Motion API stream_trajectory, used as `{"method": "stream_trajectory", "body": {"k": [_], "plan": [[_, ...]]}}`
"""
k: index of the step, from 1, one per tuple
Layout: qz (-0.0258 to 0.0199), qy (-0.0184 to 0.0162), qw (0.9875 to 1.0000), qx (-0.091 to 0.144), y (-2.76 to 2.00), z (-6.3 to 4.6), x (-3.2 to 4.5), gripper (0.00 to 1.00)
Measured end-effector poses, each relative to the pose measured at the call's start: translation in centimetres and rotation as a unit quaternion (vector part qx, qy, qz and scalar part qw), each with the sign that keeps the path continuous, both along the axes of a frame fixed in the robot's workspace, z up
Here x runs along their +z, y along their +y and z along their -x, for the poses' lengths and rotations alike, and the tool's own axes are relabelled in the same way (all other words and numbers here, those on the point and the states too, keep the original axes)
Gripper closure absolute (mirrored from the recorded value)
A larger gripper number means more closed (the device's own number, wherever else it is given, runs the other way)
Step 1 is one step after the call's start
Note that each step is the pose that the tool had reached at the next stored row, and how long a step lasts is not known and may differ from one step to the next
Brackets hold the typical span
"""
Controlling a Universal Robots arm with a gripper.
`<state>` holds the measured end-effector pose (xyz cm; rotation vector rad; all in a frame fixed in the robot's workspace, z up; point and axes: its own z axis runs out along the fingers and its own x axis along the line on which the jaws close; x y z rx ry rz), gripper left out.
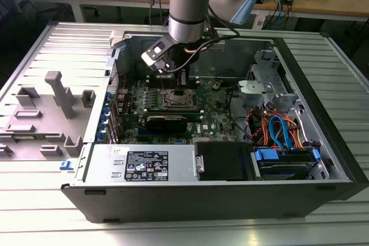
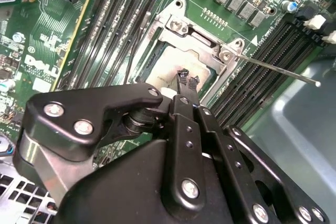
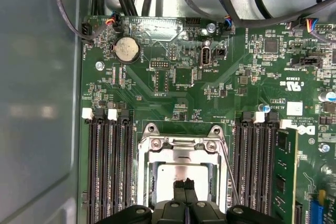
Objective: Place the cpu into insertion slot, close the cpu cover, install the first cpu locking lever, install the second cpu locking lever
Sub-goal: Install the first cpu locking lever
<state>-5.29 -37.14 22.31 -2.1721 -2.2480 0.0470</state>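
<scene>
Black linkage arms filled the foreground of the second wrist view, and beyond them the gripper (image 2: 187,80) had its two fingertips drawn together with nothing between them. The tips pointed down through the window of the cpu cover (image 2: 195,32), at or just above the pale lid of the cpu (image 2: 167,71); whether they touched it could not be told. In the first wrist view the cpu lay square in the insertion slot (image 3: 181,169), and the cover appeared to lie flat over it, so the placing looked done and the cover down or very nearly so. One locking lever (image 2: 273,68), a thin bright rod, ran out from the corner of the socket over the memory slots (image 2: 252,61), seemingly free and not yet latched. A second lever could not be made out with certainty. By this reading the work stood between closing the cover and setting the first lever. Any move on that rod would call for a fine, steady contact on a very slim target, clear of the slots on both sides. Around the socket spread the green circuit board (image 3: 173,82), seated in the open computer case (image 1: 323,113) on the ribbed desk (image 1: 34,217).
</scene>
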Motion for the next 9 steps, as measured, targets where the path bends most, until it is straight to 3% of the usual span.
{"method": "stream_trajectory", "body": {"k": [9], "plan": [[-0.0002, -0.0001, 1.0000, 0.000, 0.01, -0.08, 0.63, 0.89]]}}
